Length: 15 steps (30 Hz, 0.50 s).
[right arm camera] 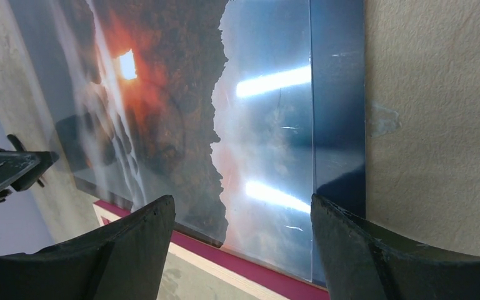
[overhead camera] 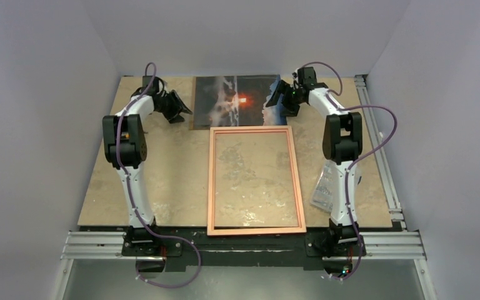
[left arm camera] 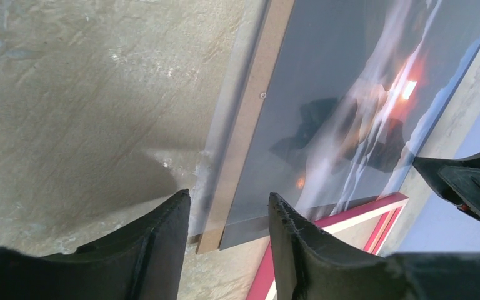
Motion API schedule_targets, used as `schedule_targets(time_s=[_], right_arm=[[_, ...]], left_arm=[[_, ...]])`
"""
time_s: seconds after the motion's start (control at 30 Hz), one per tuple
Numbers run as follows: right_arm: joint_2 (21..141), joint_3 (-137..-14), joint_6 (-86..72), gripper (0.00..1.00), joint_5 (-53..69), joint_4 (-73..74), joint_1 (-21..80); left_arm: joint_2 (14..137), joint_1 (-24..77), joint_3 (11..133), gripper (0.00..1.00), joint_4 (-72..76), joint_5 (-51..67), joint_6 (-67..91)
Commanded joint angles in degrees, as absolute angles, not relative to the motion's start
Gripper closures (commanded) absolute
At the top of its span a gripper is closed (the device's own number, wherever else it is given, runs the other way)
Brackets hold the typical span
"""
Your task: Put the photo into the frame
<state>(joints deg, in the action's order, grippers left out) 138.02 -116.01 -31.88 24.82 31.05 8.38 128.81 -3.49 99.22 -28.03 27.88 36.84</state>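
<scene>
The counter (overhead camera: 169, 175) is a wide beige slab, and the biggest thing on it is the frame (overhead camera: 210, 181), which lies flat in the middle, near the bases of the two arms. The frame holds nothing: through its opening I see only the counter surface with some glare, so the task is not far along. Just behind its far side lies the photo (overhead camera: 237, 100), face up, the orange sun toward the middle, and its near edge is touching or almost touching the frame's far bar; I cannot tell which. Under the photo there is a brown backing board (left arm camera: 245, 134), which shows as a strip along the left edge, and a clear sheet (left arm camera: 225, 125) seems to reach a little past that strip. The left end effector (left arm camera: 229, 197) hangs low at the near left corner of this stack, its jaws apart with the board's edge between them and nothing clamped. The right end effector (right arm camera: 240, 200) is spread wide above the near right corner and grips nothing. I judge the step in hand is taking hold of the photo. The next move asks to catch only the thin print, not the board or the sheet, then lift it evenly and lay it into the opening. A small clear packet (overhead camera: 325, 187) lies beside the right arm
</scene>
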Motion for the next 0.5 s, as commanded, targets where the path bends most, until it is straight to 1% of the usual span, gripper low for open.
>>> schedule_targets(time_s=[0.0,0.1,0.23,0.47], right_arm=[[137.54,-113.47,-33.40,0.22,30.96,28.04,9.93],[136.86,-112.87,-34.02,0.22,33.40,26.65,9.89],[135.69,-111.68,-35.66,0.22,39.13,23.03,9.89],[132.78,-111.99,-36.66,0.22,43.80,21.43,9.83]], left_arm=[[126.58,-3.02,97.04,0.57,-22.97,31.87,37.52],[124.09,-3.01,95.33,0.62,-22.00,31.72,37.60],[120.57,-3.05,93.52,0.73,-20.19,32.70,38.88],[115.47,-3.19,92.51,0.85,-18.17,36.39,41.10]])
